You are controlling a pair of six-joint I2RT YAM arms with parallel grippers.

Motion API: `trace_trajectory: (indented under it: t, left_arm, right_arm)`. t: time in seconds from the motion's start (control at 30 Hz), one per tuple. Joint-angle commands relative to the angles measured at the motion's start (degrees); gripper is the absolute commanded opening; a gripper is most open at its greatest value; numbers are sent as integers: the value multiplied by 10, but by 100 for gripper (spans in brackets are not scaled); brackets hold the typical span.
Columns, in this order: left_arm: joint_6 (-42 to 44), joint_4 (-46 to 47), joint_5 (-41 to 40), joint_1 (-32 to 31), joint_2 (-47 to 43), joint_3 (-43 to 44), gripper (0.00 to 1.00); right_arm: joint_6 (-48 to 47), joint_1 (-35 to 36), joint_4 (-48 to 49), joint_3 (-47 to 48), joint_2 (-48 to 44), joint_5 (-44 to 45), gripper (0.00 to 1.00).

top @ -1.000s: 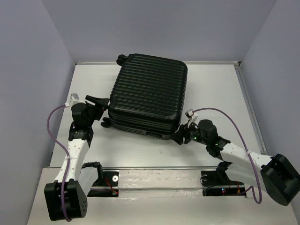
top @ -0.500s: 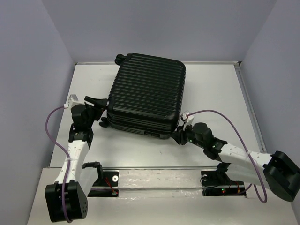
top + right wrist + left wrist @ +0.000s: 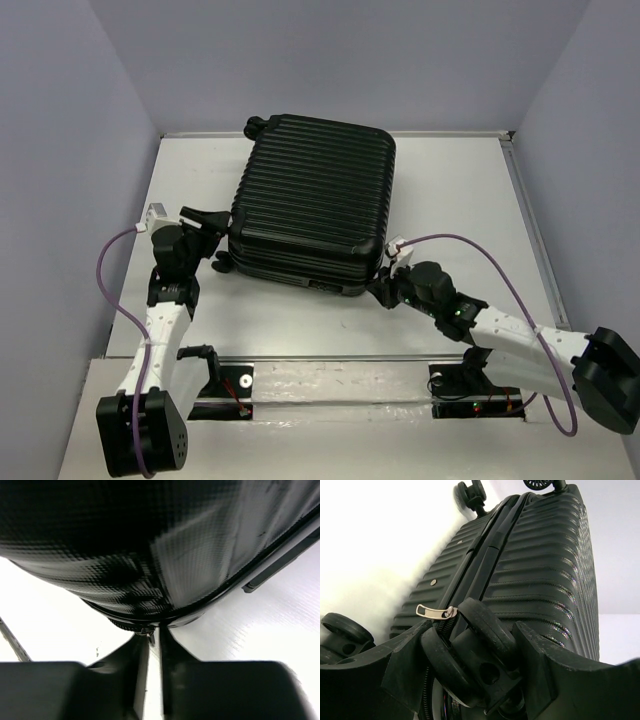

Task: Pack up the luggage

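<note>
The luggage (image 3: pixel 315 200) is a black ribbed hard-shell suitcase lying flat and closed in the middle of the white table. My left gripper (image 3: pixel 214 236) is at its near left corner. In the left wrist view the jaws (image 3: pixel 472 655) stand on either side of a black double wheel (image 3: pixel 485 630) and are closed on it, with the ribbed shell (image 3: pixel 540 570) above. A silver zipper pull (image 3: pixel 434 612) lies just left of the wheel. My right gripper (image 3: pixel 381 289) is at the near right corner, shut on a small zipper pull (image 3: pixel 150 633) under the shell (image 3: pixel 150 545).
Another wheel (image 3: pixel 224 264) sticks out at the near left, and a far wheel (image 3: pixel 258 126) is by the back wall. Grey walls close in the table (image 3: pixel 450 190) on the left, back and right. A taped rail (image 3: pixel 340 385) runs along the near edge.
My right arm has barely moved and its gripper has turned slightly at the suitcase's near edge. The suitcase has shifted a little to the left. My left gripper has stayed at the wheel.
</note>
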Motion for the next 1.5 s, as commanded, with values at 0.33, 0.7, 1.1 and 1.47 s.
trace_trajectory:
  t: [0.33,0.7,1.1,1.47]
  left_arm:
    - [24,32,39,-35,-61,-49,6]
    - [-3,-17,-44,-173,-194,-132,6]
    - [-34,8,-96,-377,-167,-107,6]
    - [-39,119,-80,-503,9,-10,6]
  right_arm:
    - [109,217,-38,165,15,92,7]
    - [56,145,-73,372,164,113,7]
    - [51,205,23,383,340,80,7]
    - [83,90,38,251,143,-40,7]
